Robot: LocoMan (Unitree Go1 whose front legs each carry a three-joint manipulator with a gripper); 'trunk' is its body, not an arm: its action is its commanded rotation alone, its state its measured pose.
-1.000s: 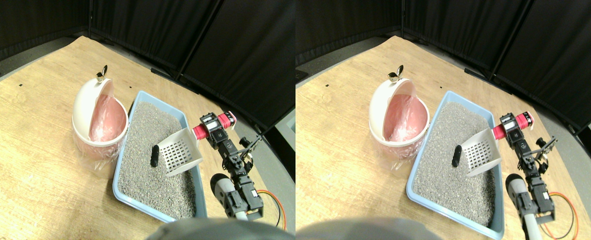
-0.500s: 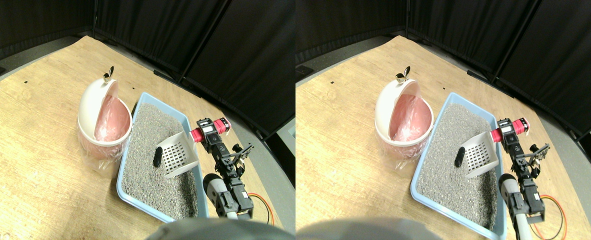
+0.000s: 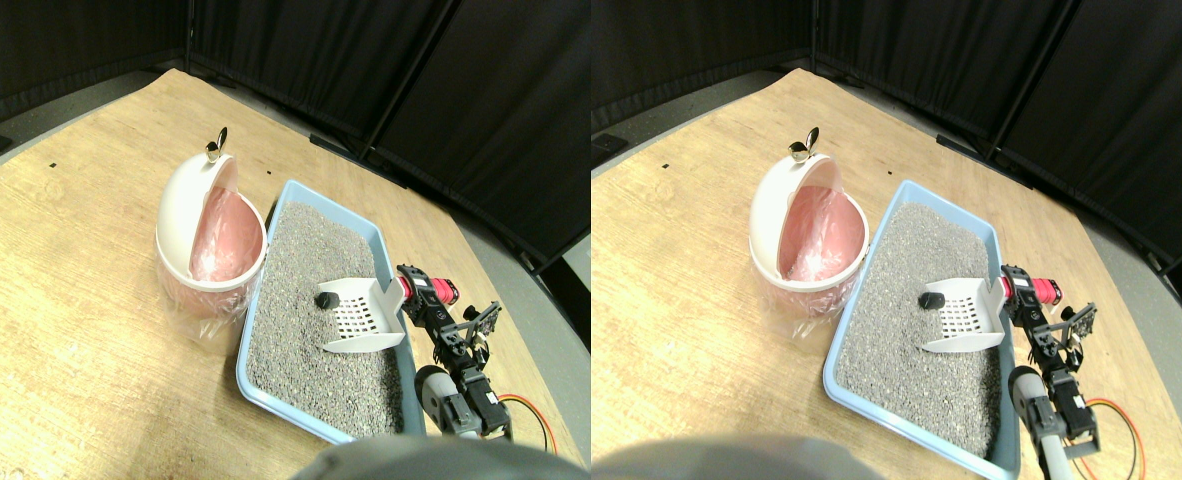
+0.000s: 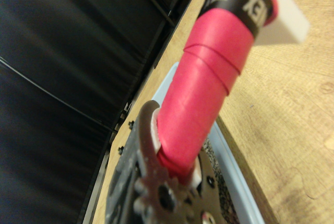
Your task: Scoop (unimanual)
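A white slotted scoop [image 3: 361,315] lies low and nearly flat on the grey litter [image 3: 306,250] in the light blue tray [image 3: 286,398]. A small black lump [image 3: 326,299] sits on the litter, touching the scoop's front lip. My right gripper [image 3: 413,287] is over the tray's right rim, shut on the scoop's red-wrapped handle [image 3: 431,291]. In the wrist view the red handle [image 4: 209,93] fills the middle above the dark jaw, with the blue tray rim [image 4: 237,187] beside it.
A white round bin [image 3: 183,210] with a pink liner stands open just left of the tray, almost touching it. The wooden table [image 3: 71,300] spreads to the left. Black curtains close the back. An orange cable [image 3: 531,420] lies at the lower right.
The scoop has dropped from a raised tilt down onto the litter and slid forward, so its lip now meets the black lump. The arm came lower with it.
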